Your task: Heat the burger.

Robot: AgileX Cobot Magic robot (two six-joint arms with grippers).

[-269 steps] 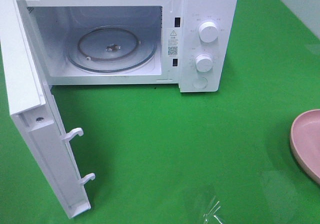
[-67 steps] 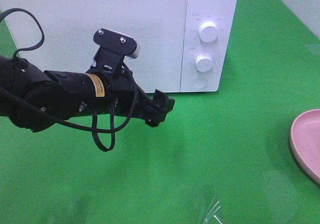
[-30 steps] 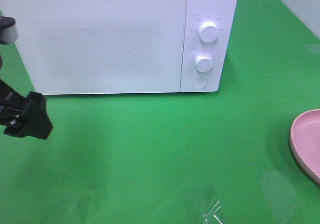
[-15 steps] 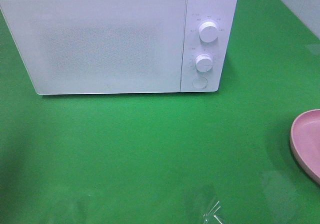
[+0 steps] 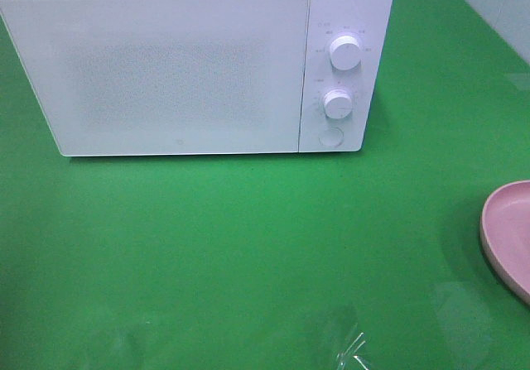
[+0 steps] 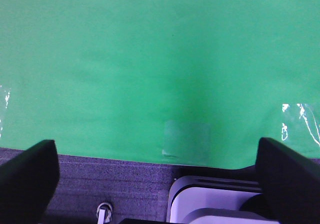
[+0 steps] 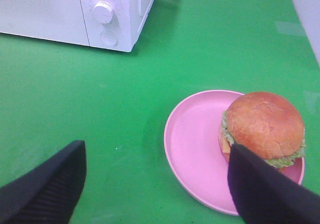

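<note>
The burger (image 7: 262, 126), with glossy brown bun and green lettuce, sits on the far side of a pink plate (image 7: 192, 144) in the right wrist view. My right gripper (image 7: 156, 151) hovers open above the green table, its fingers (image 7: 50, 184) wide apart on this side of the plate. The exterior view shows only the plate's rim (image 5: 507, 229) at the right edge; the burger lies outside that frame. The white microwave (image 5: 178, 72) stands at the back with its door shut. My left gripper (image 6: 154, 149) is open over the table's front edge, empty, and out of the exterior view.
The microwave panel carries two round knobs (image 5: 345, 52) and a round button (image 5: 330, 137). The microwave corner (image 7: 115, 13) shows in the right wrist view. A scrap of clear film (image 5: 352, 349) lies near the front edge. The table edge (image 6: 100, 156) meets grey floor.
The microwave door, open long before, is now shut. The left arm has moved lower, still out of the exterior view.
</note>
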